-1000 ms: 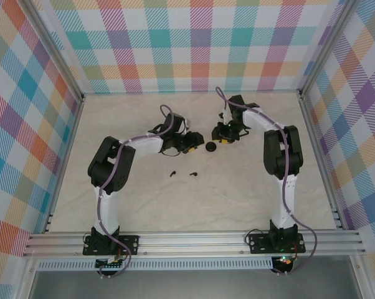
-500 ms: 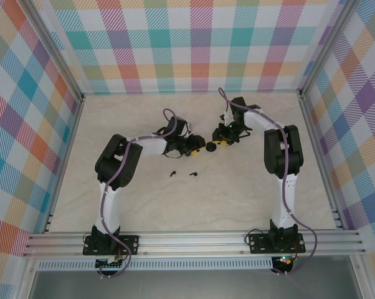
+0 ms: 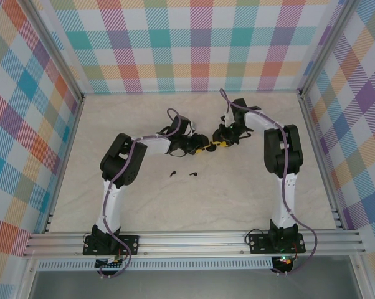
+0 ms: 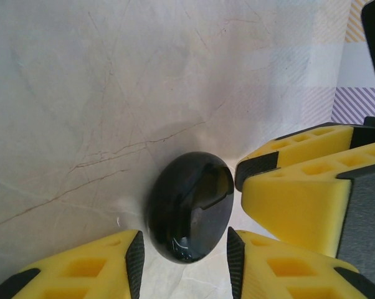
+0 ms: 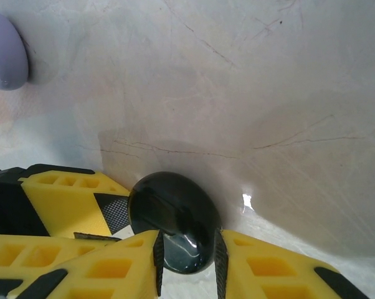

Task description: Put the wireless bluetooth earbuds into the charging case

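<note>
a glossy black charging case lies closed on the marble worktop, framed by the parted yellow fingers of the left gripper and right gripper, neither visibly gripping it. two black earbuds rest just nearer the arm bases than the case. a lilac case lies beyond it.

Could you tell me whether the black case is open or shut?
Shut: the black case shows a smooth, unbroken glossy dome, with both sets of yellow fingers around it.

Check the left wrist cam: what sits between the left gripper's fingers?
In the left wrist view, the closed black charging case lies on the table between the left gripper fingers, jaws open around it.
</note>
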`<act>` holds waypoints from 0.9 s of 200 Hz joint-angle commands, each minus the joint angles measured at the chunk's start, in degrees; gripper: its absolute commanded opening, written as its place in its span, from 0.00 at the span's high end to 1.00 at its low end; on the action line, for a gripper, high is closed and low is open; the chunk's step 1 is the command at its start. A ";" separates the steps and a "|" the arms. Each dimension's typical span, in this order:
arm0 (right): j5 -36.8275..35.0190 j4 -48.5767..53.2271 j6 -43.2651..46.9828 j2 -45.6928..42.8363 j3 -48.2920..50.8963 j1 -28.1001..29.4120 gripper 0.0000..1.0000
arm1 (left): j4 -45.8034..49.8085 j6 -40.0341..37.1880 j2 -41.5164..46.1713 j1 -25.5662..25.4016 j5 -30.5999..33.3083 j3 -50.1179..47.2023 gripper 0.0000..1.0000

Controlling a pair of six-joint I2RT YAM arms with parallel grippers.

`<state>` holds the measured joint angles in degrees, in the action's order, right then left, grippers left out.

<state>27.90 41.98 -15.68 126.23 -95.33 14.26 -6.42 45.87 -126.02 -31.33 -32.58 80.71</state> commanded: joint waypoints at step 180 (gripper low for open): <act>1.29 -1.03 -0.76 1.67 2.20 -0.45 0.77 | 7.36 -0.61 -2.70 -1.74 2.84 4.02 0.49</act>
<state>29.82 40.32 -16.08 127.00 -94.21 13.89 -4.86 47.16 -127.07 -31.53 -33.32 83.13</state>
